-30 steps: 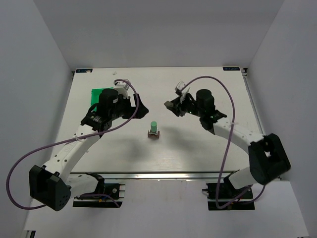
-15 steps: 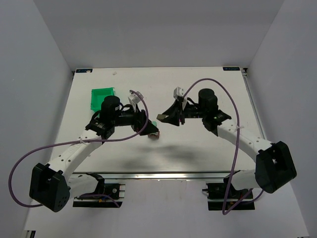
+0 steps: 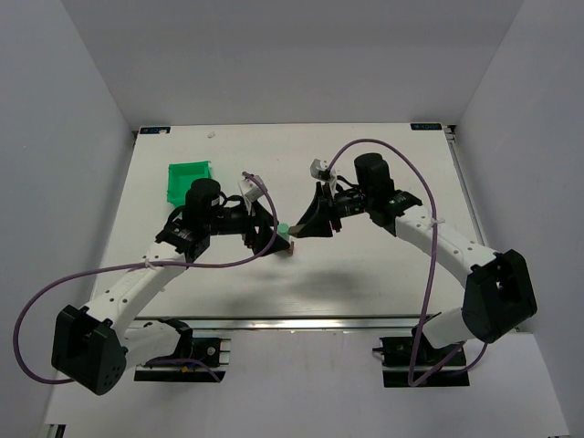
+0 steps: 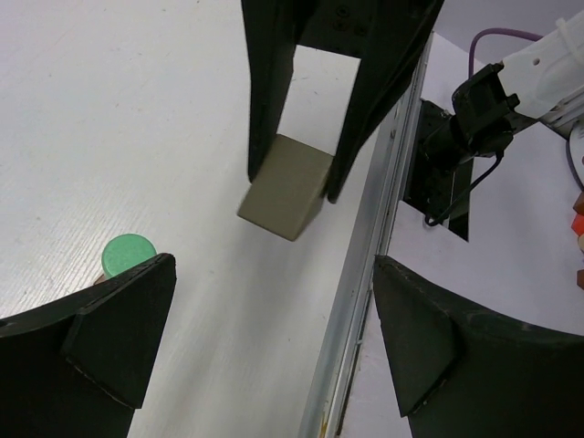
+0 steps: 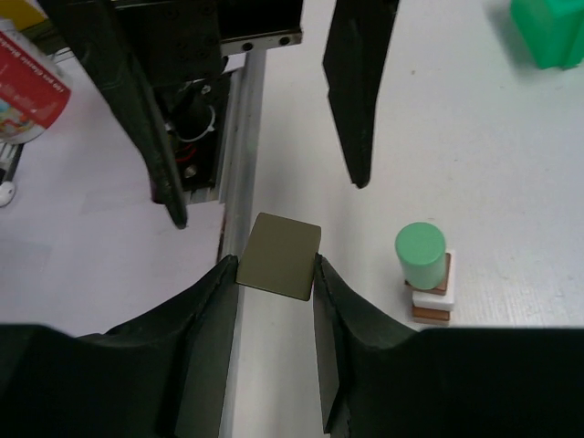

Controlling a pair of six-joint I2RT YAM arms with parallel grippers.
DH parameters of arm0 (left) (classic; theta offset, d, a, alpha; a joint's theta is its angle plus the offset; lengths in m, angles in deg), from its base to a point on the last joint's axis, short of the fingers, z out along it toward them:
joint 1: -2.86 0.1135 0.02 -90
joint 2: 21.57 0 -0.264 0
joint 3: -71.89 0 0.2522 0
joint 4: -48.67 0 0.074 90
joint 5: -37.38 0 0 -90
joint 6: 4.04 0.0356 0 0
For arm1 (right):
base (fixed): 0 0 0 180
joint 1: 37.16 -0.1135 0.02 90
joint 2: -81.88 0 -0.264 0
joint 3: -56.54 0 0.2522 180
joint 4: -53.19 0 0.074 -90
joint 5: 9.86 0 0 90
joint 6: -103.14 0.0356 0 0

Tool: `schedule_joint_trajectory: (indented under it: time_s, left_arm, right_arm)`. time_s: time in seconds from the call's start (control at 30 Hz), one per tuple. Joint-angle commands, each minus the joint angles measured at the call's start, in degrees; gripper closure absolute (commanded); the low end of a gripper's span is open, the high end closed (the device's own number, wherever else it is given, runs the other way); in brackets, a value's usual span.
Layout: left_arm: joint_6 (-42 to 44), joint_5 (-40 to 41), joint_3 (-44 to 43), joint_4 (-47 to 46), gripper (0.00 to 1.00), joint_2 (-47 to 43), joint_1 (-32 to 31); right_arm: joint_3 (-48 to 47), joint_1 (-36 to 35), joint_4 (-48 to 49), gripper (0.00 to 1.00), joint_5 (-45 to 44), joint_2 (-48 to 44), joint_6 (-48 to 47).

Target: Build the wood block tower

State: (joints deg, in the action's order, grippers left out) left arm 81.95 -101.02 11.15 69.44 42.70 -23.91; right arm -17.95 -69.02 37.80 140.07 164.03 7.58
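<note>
The wood block tower (image 3: pixel 285 239) stands mid-table: brown and whitish tiles with a green cylinder (image 5: pixel 420 253) on top. It also shows in the right wrist view (image 5: pixel 429 292). My right gripper (image 3: pixel 304 224) is shut on a flat olive block (image 5: pixel 278 254) and holds it above the table, just right of the tower. The left wrist view shows that block (image 4: pixel 285 187) between the right gripper's fingers. My left gripper (image 3: pixel 267 235) is open and empty, close to the tower's left side. The cylinder (image 4: pixel 128 255) lies by its left finger (image 4: pixel 119 333).
A green plastic bin (image 3: pixel 190 180) sits at the back left, behind the left arm, and also shows in the right wrist view (image 5: pixel 547 32). The table's metal front rail (image 4: pixel 365 274) runs well in front of both grippers.
Both grippers have moved in toward the tower from either side. The right gripper has carried the olive block left and toward the table's front, close to the tower.
</note>
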Motion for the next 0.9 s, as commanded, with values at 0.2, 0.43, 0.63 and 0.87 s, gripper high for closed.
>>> schedule_joint_trajectory:
  time_s: [0.2, 0.43, 0.63, 0.87]
  left_arm:
    - [2.69, -6.50, -1.89, -1.46, 0.06, 0.94, -0.22]
    - [0.67, -12.15, -1.62, -4.99, 0.11, 2.00, -0.31]
    - [0.32, -11.02, -1.71, -4.72, 0.23, 1.47, -0.48]
    - [0.93, -11.45, -1.71, -4.11, 0.56, 1.74, -0.57]
  right_arm:
    - [-2.55, -0.49, -1.37, 0.77, 7.14, -1.38, 0.37]
    - [-5.27, -1.89, -2.06, 0.77, 6.88, 1.61, -2.15]
    - [-8.52, -3.04, -5.40, 0.77, 6.17, 3.45, -4.72]
    - [-10.72, -3.30, -9.09, 0.77, 4.68, 4.69, -6.56]
